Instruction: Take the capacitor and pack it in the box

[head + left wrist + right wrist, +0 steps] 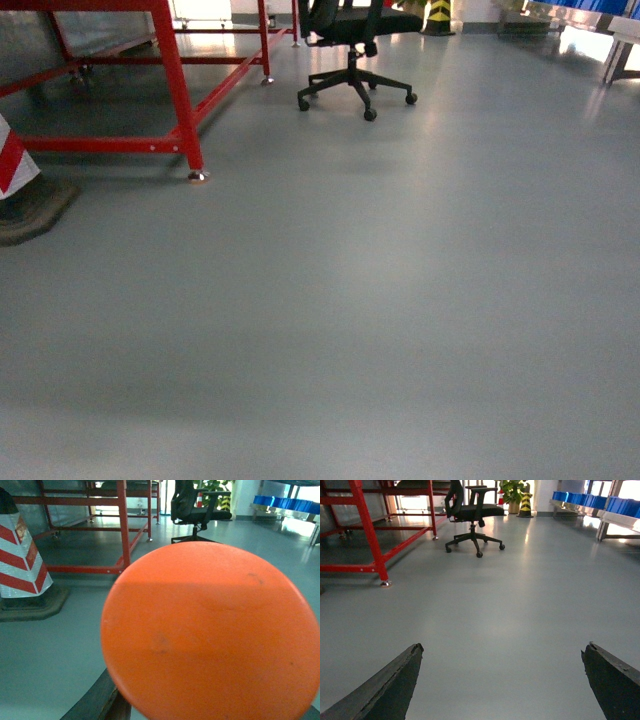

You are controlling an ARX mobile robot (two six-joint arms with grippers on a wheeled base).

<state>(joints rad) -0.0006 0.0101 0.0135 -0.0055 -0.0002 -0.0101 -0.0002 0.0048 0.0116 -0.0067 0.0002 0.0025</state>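
- Orange disc (210, 630) fills most of the left wrist view, nearest the lens. What it is cannot be told. A dark finger edge (100, 702) shows at the lower left of that frame; the left gripper is half closed on the disc.
- Right gripper (502, 680): dark fingertips (385, 687) sit at the lower left and lower right corners of its wrist view, spread wide, with nothing but bare grey floor (380, 300) between them.
- Mid-distance, left of frame: red-and-white striped cone (20, 555) on a dark base, and a red steel frame (175, 90) standing on levelling feet.
- Farther: black office chair (355, 50) on castors, top centre of the head view.
- Farthest: blue bins (580, 500) on racking, upper right, and a yellow-black striped post (525, 505) beside a potted plant (511, 490).
- Capacitor: whether it is the disc in the left gripper cannot be told. Box: not in sight in any view.
- Judged step, if the disc is the capacitor: travel or search, after the pick. Next move would then call for carrying it to the box.
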